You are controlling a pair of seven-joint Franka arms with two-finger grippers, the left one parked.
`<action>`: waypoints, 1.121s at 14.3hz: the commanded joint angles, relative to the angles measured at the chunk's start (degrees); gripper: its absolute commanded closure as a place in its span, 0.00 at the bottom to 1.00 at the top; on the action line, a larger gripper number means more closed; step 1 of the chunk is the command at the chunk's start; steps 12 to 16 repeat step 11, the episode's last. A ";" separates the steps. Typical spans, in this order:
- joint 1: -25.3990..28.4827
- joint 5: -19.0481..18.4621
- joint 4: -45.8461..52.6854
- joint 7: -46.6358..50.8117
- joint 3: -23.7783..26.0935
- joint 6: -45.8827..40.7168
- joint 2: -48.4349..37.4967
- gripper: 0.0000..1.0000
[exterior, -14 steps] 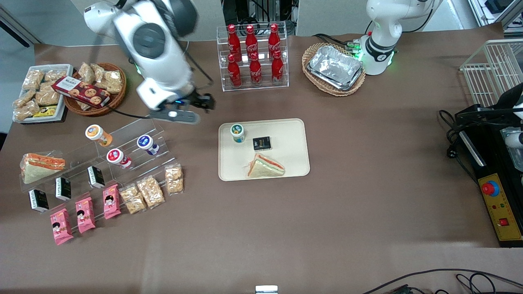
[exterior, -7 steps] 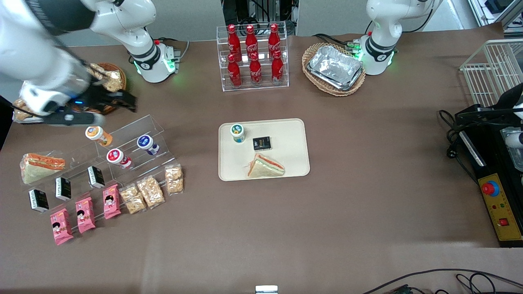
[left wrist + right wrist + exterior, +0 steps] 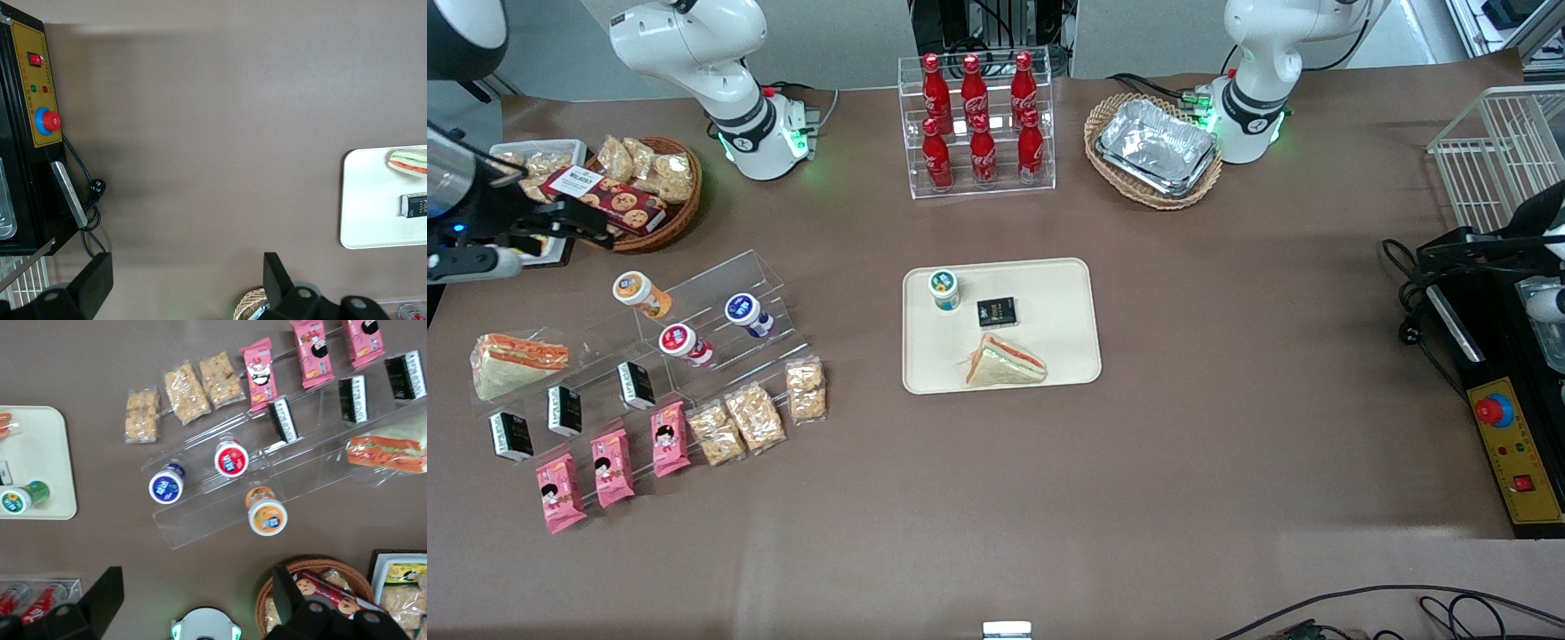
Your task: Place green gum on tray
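Note:
The green gum, with a white lid and teal-green body, stands upright on the cream tray, at the tray corner nearest the working arm's end and farthest from the front camera. It also shows in the right wrist view on the tray. My right gripper is open and empty. It hangs high at the working arm's end of the table, near the wicker snack basket, well away from the tray. In the right wrist view the gripper has its fingers spread wide above the table.
A small black box and a wrapped sandwich also lie on the tray. A clear stepped rack holds orange, red and blue gum bottles. A cola rack, a foil-tray basket and a snack basket stand farther back.
My right arm has swung from near the tray toward the working arm's end of the table, past the rack. The green gum stays still on the tray.

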 commanded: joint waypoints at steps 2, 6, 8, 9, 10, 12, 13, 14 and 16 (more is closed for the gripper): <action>-1.81 -0.44 5.12 -3.20 -2.61 -0.60 4.11 0.00; -3.75 -0.44 5.12 -4.62 -2.10 -0.60 3.94 0.00; -6.82 -0.44 5.12 -4.62 1.14 -0.86 3.77 0.00; -8.05 -0.44 5.12 -4.62 2.29 -0.95 3.77 0.00; -9.28 -0.44 5.03 -4.62 3.43 -0.78 3.94 0.00; -11.21 -0.44 4.94 -4.62 5.18 -0.77 3.94 0.00; -11.21 -0.44 4.94 -4.62 5.18 -0.77 3.94 0.00; -11.21 -0.44 4.94 -4.62 5.18 -0.77 3.94 0.00; -11.21 -0.44 4.94 -4.62 5.18 -0.77 3.94 0.00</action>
